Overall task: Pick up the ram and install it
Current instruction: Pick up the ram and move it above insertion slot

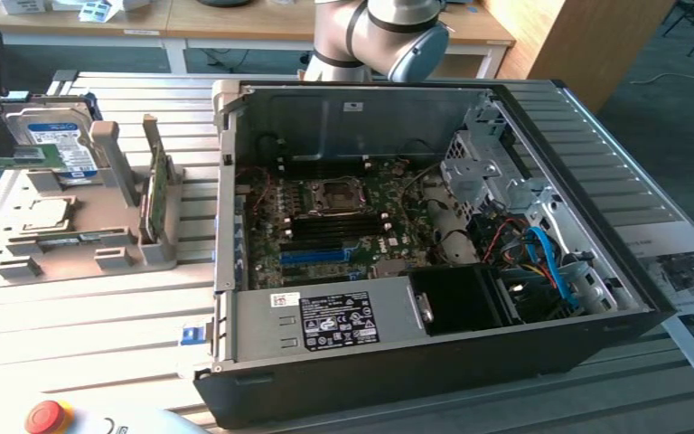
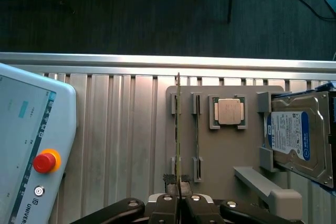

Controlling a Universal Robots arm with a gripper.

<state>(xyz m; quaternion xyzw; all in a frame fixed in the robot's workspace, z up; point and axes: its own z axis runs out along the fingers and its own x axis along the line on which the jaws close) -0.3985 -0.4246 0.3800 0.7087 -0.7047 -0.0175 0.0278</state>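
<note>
Holder (image 1: 33, 262), at 9 o'clock of case (image 1: 444, 362) in exterior view: CPU (image 2: 229, 111), drive (image 2: 299, 135), card (image 1: 152, 181). Hand (image 2: 179, 195) pinches ram (image 2: 178, 129) around the middle.

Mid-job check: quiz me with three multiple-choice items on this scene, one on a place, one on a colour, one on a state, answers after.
1. Where is the hard drive? A in the computer case; B on the gray holder; C on the floor.
2. What colour is the button on the pendant? A green; B red; C blue.
3. How is the tool? A wide open; B shut on the hard drive; C shut on the ram.
Answers: B, it rests on the gray holder beside the processor; B, the button shows red; C, its fingers pinch the thin stick.
</note>
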